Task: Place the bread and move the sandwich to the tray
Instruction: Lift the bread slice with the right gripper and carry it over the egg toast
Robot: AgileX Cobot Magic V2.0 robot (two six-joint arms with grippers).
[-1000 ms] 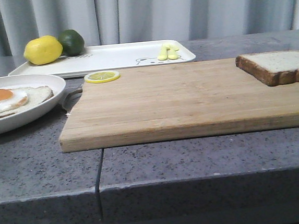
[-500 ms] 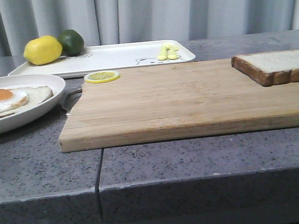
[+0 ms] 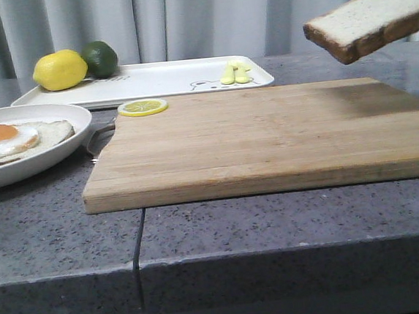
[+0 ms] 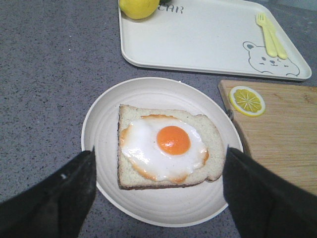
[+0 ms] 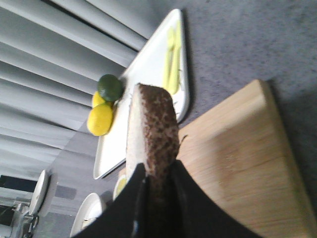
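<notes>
Up off the cutting board [image 3: 266, 134] goes the bread [image 3: 373, 18]; it lay flat there a moment ago and now hangs tilted in the air. So the carry to the plate [image 4: 106, 134] has begun. The right hand [image 5: 154, 198] pinches the bread by its crust. The left hand [image 4: 158, 193] is spread wide above the egg slice [image 4: 168, 146]. The tray [image 3: 159, 79] waits behind. The front view cuts off the bread's far end, and probably the right hand too.

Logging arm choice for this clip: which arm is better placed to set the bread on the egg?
The right: its hand already grips the bread above the cutting board. The left hand hangs open over the plate, holding nothing.
</notes>
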